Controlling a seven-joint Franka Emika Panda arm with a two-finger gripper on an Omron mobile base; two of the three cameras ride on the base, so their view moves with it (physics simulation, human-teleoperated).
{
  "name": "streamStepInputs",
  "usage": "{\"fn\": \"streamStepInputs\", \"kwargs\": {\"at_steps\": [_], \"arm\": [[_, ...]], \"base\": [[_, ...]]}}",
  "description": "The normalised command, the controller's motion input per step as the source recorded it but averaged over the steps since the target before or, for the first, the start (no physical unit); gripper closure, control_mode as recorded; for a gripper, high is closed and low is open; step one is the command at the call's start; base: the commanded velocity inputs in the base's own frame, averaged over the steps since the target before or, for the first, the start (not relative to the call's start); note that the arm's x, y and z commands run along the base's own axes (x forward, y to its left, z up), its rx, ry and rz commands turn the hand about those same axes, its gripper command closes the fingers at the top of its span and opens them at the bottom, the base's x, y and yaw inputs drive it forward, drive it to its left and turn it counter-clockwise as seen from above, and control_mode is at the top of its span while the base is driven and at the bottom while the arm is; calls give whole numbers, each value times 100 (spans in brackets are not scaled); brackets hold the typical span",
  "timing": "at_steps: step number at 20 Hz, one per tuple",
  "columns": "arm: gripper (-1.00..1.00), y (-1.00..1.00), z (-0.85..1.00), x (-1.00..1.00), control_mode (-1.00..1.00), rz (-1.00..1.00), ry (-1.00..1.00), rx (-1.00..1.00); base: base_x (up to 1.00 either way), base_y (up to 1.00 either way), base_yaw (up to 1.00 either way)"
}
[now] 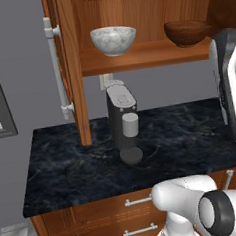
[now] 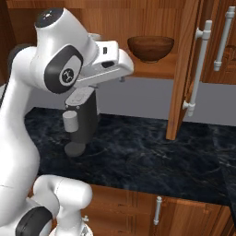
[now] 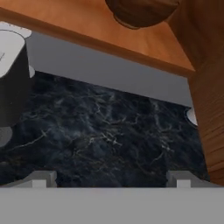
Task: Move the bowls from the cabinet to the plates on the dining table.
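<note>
Bowls (image 1: 113, 39) on cabinet (image 1: 145, 55) shelf — black counter (image 1: 128, 159) below

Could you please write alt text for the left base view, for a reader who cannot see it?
Two bowls sit apart on the open cabinet's wooden shelf: a white-grey marbled bowl to the left and a reddish-brown bowl to the right. Beneath the marbled one, a dark coffee machine stands on a black marble counter, with the robot's white arm rising at the right edge.

White-grey marbled bowl (image 1: 113, 39), reddish-brown bowl (image 1: 187, 32), black veined counter (image 1: 182, 140).
</note>
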Motion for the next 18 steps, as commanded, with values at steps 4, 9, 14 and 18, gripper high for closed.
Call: {"fn": "streamStepInputs", "kwargs": {"at_steps": [4,9,14,18], "arm": [[-100,35,0,-45,-100,21,0,14],[-100,30,0,-51,-100,21,0,13],[-100,31,0,-50,-100,22,0,11],[-100,44,0,-19,-100,16,0,10]], "base": [[0,0,0],[0,0,0],[0,0,0],[0,0,0]]}}
